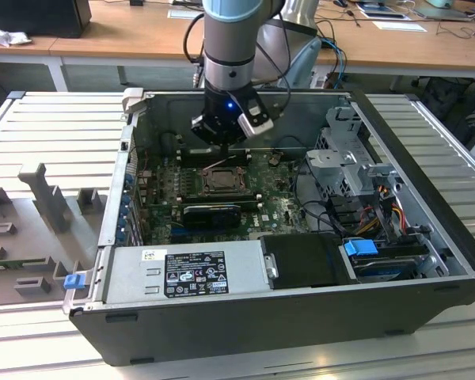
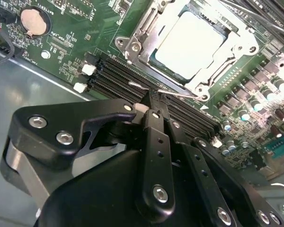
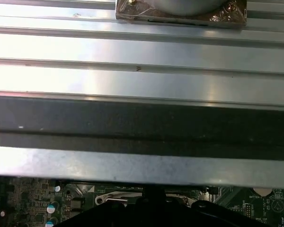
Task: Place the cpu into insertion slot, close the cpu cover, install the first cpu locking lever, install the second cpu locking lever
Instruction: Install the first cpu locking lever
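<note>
The cpu (image 2: pixel 189 40) lies flat in the insertion slot (image 2: pixel 168 75), with the cpu cover (image 2: pixel 138 35) folded down around it. The gripper (image 2: pixel 154 100), fingers pinched together on nothing visible, sits against a thin wire locking lever (image 2: pixel 135 84) beside the socket. That lever looks stiff, springy and slick, so it is best pushed near its bent free end.

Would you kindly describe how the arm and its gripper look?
The arm is a silver-grey tube with a pale blue joint cap, and black cables loop beside it. The gripper is matte black, built of flat linked bars fastened with silver screws. In the exterior view a small blue light glows on it, and a pale grey box is mounted at its side.
</note>
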